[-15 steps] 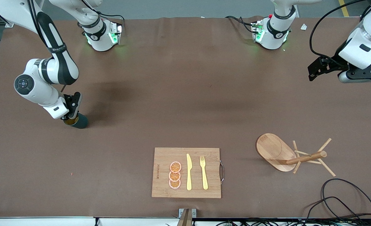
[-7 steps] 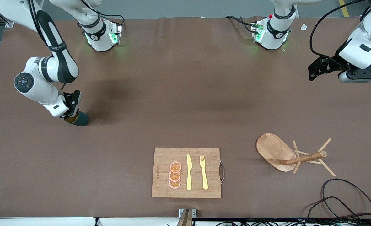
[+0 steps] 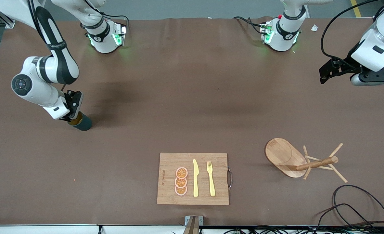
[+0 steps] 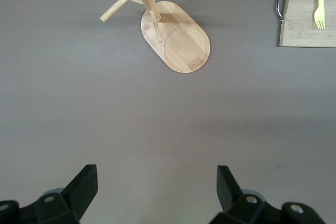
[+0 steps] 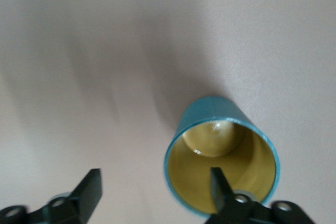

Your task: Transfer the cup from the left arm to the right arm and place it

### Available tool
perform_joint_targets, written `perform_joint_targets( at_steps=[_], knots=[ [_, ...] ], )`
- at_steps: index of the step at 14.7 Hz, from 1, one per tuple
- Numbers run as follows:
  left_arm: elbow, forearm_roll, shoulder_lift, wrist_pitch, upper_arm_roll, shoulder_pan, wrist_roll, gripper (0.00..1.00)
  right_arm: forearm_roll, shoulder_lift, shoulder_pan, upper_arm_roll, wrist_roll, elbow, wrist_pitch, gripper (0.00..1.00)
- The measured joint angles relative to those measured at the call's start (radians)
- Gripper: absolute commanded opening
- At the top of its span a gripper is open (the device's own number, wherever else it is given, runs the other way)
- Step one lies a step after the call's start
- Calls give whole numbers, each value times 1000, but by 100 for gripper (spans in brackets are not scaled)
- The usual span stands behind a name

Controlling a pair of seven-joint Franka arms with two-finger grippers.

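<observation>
**Cup down at the right arm's end, both claws apart**

Cup (image 3: 81, 123) sits upright on the bench (image 3: 192, 97) toward the right arm's end, well apart from the wooden board (image 3: 193, 178); front view hides its rim partly under the right claw (image 3: 72, 114); handle not visible in any view; right wrist view shows the teal wall and tan-yellow inside (image 5: 223, 153), one finger (image 5: 220, 187) over the cup's mouth, the other off to the side, so the fingers are spread and grip nothing; cup's lower edge partly hidden by the finger there.

Left claw (image 4: 156, 187) hangs over bare bench at the left arm's end, waiting; fingers wide apart, empty.

Mug tree (image 3: 300, 161) stands near the left arm's end; board carries orange slices (image 3: 181, 181), knife (image 3: 195, 178), fork (image 3: 211, 178).
</observation>
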Motion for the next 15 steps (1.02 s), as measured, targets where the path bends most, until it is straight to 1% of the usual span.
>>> perform_joint_targets(
  at_steps=[3,7,11,15],
  knots=[
    [0,0,0,0,2,4,0,100,0,-49,5,14,114,91,-186,100],
    [0,0,0,0,3,7,0,100,0,-61,13,19,331,287,-423,100],
    [2,0,0,0,3,7,0,100,0,-61,50,22,666,476,-621,100],
    [2,0,0,0,3,7,0,100,44,-61,50,15,979,594,-745,100]
  ],
)
